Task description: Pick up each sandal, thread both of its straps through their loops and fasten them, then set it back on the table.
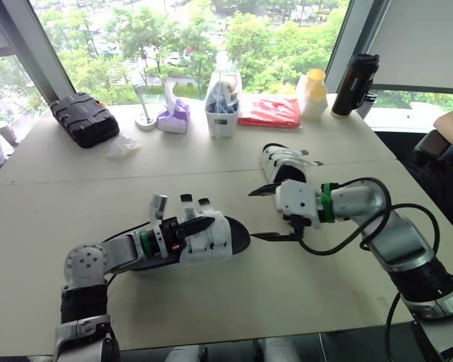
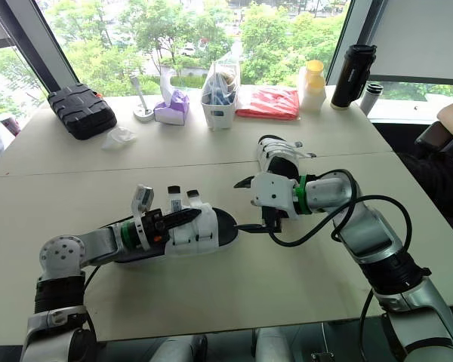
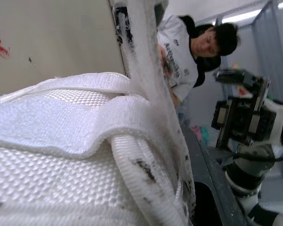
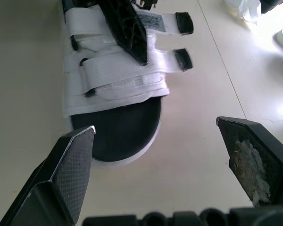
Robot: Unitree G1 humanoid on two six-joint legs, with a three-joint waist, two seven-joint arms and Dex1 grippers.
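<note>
Gaping wide, the right hand [image 1: 254,216] sits just beside the sandal [image 1: 215,243].

Matt woven cloth — the sandal [image 4: 114,80]

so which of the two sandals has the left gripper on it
The near sandal, strap ends sticking up: the left gripper lies across its white straps. The far sandal sits farther back, behind the right gripper.
</note>
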